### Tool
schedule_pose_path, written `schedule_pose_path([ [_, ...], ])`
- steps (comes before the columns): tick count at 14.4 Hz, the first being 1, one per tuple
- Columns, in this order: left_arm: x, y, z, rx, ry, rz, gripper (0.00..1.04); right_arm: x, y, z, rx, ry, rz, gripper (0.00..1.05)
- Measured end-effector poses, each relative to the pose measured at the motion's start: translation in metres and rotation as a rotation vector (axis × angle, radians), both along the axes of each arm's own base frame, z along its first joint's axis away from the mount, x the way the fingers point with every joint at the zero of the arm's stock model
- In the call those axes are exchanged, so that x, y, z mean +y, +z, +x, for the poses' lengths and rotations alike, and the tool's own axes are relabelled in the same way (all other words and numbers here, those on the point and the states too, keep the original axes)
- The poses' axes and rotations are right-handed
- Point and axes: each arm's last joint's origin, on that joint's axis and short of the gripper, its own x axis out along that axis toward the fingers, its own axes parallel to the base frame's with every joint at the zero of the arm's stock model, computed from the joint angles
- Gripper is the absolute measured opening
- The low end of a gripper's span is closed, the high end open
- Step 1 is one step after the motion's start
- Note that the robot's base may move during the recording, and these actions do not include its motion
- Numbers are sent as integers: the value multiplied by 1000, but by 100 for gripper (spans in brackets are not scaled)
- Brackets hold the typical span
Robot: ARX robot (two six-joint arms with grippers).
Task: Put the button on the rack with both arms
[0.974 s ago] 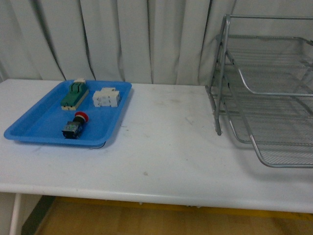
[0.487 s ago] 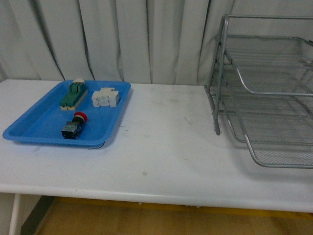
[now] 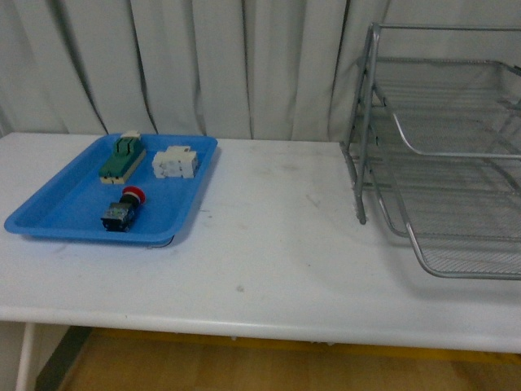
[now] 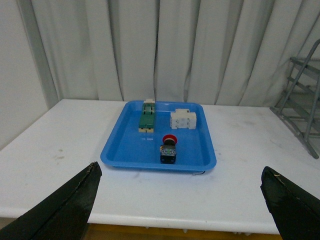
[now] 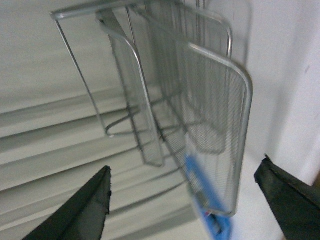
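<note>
The button (image 3: pixel 124 209), red cap on a black and blue body, lies on its side in the blue tray (image 3: pixel 49 218) at the table's left. The silver wire rack (image 3: pixel 440 147) stands at the right, its lowest tray slid out forward. Neither arm shows in the front view. In the left wrist view my left gripper (image 4: pixel 180 170) is open and hangs well short of the button (image 4: pixel 168 149), which lies beyond the gap between its fingers (image 4: pixel 65 210). My right gripper (image 5: pixel 185 167) is open and faces the blurred rack (image 5: pixel 200 100), touching nothing.
A green and beige block (image 3: pixel 124 157) and a white blocky part (image 3: pixel 177 162) lie at the tray's far end. The white table (image 3: pixel 269 244) runs between tray and rack, with its front edge near me. A grey curtain (image 3: pixel 203 65) hangs behind.
The whole front picture slid slightly to the left between one second and half a second ago. Nothing on the table has moved.
</note>
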Motion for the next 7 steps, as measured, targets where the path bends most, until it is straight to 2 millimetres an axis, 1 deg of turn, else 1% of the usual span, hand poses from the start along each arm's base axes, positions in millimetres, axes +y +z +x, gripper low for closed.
schedule_pose_path([
  [1,0,0,0,0,-3,0,98,20,30,-16,-59,-7,-339,77],
  [2,0,0,0,-1,-2,0,98,34,62,-29,-156,3,-733,64],
  [3,0,0,0,0,-2,0,98,43,77,-40,-193,20,-972,55],
  [4,0,0,0,0,-2,0,98,58,83,-54,-216,41,-1242,42],
  [5,0,0,0,0,-2,0,98,72,81,-62,-241,71,-1435,29],
  [6,0,0,0,0,-2,0,98,80,78,-66,-254,77,-1537,18],
  [7,0,0,0,0,-2,0,98,86,77,-68,-260,75,-1588,9],
])
